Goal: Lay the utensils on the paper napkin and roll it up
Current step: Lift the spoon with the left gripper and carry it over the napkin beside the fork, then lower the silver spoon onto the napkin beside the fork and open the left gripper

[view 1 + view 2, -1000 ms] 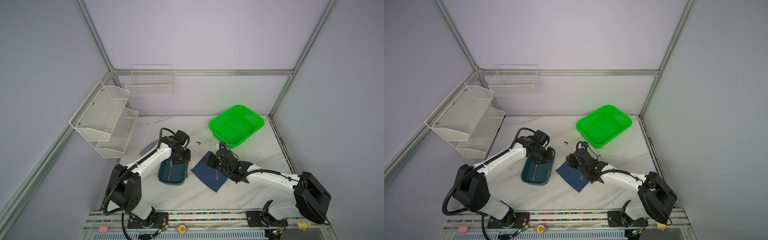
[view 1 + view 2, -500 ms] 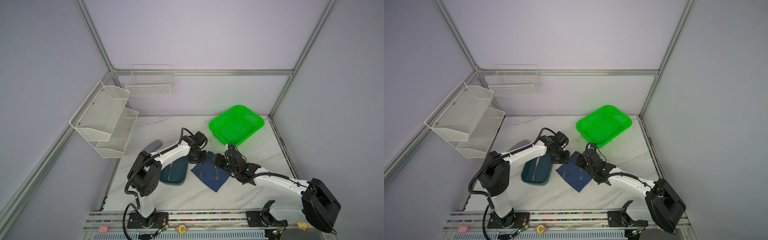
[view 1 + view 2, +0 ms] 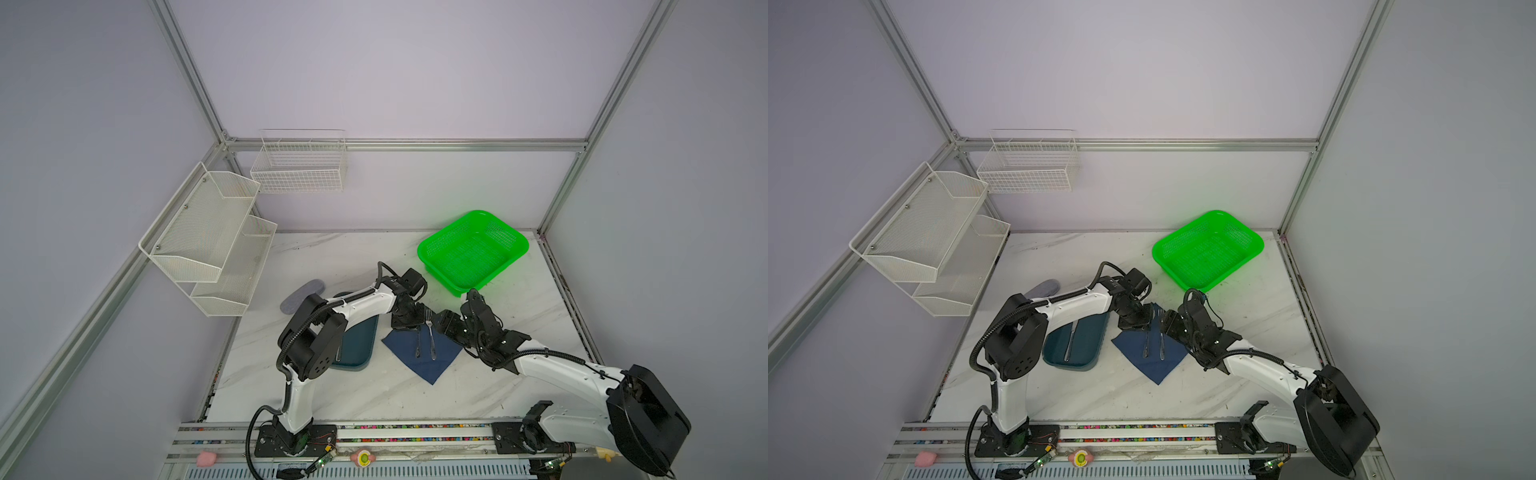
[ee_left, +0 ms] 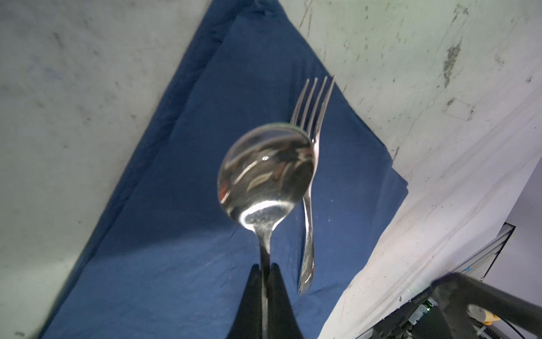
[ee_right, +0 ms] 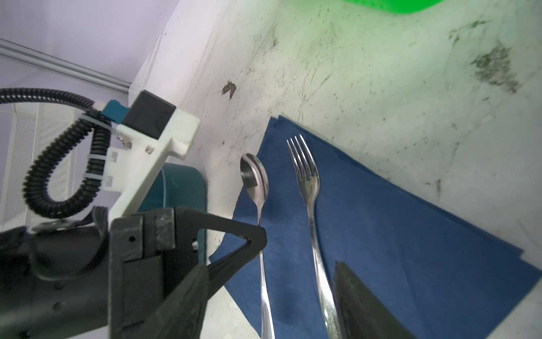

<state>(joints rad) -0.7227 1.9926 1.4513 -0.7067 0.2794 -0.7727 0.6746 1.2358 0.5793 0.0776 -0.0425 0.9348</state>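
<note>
Pinches the slim handle of the shiny silver metal spoon between the 2 black fingers of the left gripper, pressed tight on it. Holds the bowl over the thin dark navy blue paper napkin, spread on the white marbled table, beside the shiny silver metal fork lying on that sheet. Spreads the right gripper apart, gripping nothing, 1 finger just beside the fork's handle. Shows the shiny silver metal knife inside the dark teal rectangular tray, just beside the napkin.
</note>
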